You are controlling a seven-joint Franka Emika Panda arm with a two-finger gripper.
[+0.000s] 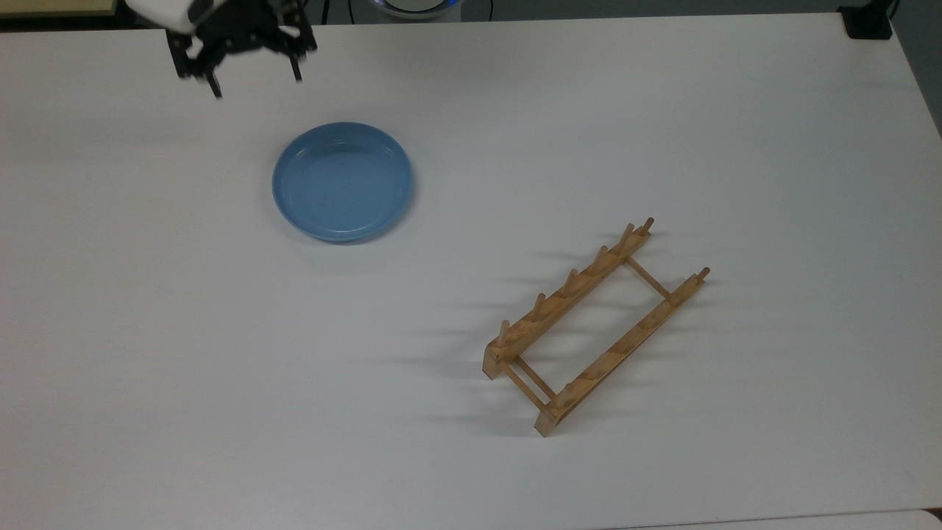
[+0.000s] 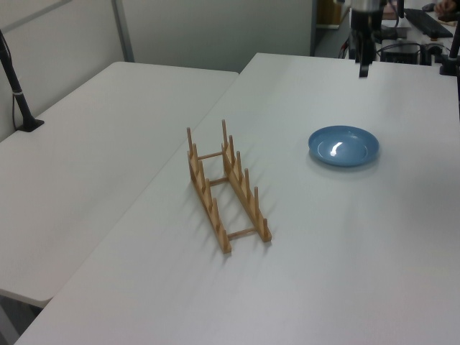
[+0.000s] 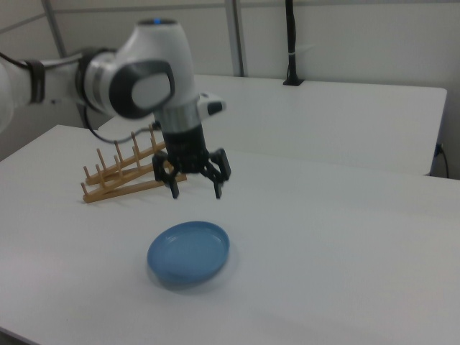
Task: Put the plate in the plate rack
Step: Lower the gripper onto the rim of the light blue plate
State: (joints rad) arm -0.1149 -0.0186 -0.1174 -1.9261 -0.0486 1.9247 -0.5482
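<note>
The light-blue plate [image 1: 343, 182] lies flat on the white table [image 1: 147, 331], left of centre in the top view. The light-wood plate rack [image 1: 595, 324] stands apart from it, toward the top view's lower right, with nothing in it. My gripper [image 1: 255, 82] hovers open and empty above the table, just beyond the plate's upper-left rim in the top view. In the right view the gripper [image 3: 196, 190] hangs with fingers spread above the far edge of the plate [image 3: 188, 253], the plate rack [image 3: 118, 172] behind it. The left view has the plate [image 2: 343, 146], the plate rack [image 2: 226, 188] and the gripper [image 2: 364, 68].
A black clamp block [image 1: 868, 22] sits at the table's upper right corner in the top view. A second white table [image 2: 86, 144] adjoins on the left view's left, carrying a black post [image 2: 18, 97]. Bare tabletop lies between plate and rack.
</note>
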